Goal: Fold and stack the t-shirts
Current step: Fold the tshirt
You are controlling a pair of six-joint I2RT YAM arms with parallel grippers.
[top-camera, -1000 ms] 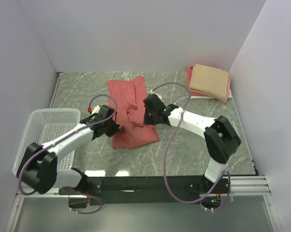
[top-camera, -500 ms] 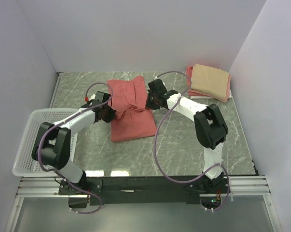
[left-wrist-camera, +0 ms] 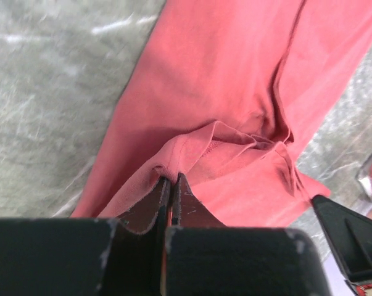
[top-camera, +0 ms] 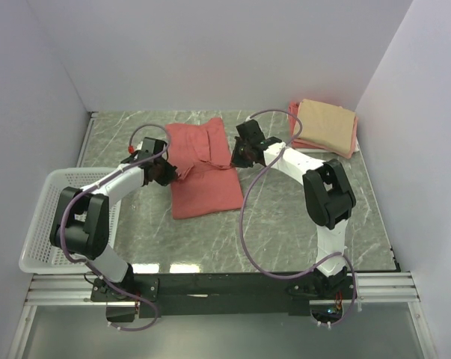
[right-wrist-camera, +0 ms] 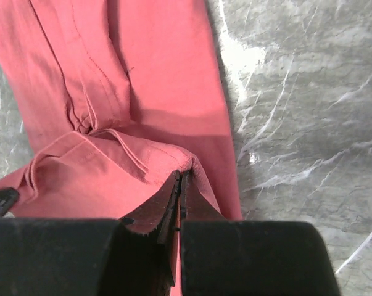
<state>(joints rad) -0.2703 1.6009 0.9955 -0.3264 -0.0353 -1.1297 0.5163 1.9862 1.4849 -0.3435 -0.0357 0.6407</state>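
Claws on both arms pinch folds of the salmon-red t-shirt (top-camera: 204, 179) at mid-tabletop.

At the left edge of the grey marbled tabletop (top-camera: 300, 209) sits a white mesh basket (top-camera: 49, 202), with only the left arm (top-camera: 98, 206) crossing above it. The left claw (left-wrist-camera: 171, 183) is pressed together on a raised fold at the shirt's left side. The right claw (right-wrist-camera: 179, 177) nips a fold on its right side. Compared with a second ago, both claws sit nearer the far edge, and the shirt's near hem has drawn back a little with them, so the cloth lies slightly shorter. In the far right corner, well apart, a folded tan t-shirt (top-camera: 326, 126) rests on a pink t-shirt (top-camera: 293, 118).
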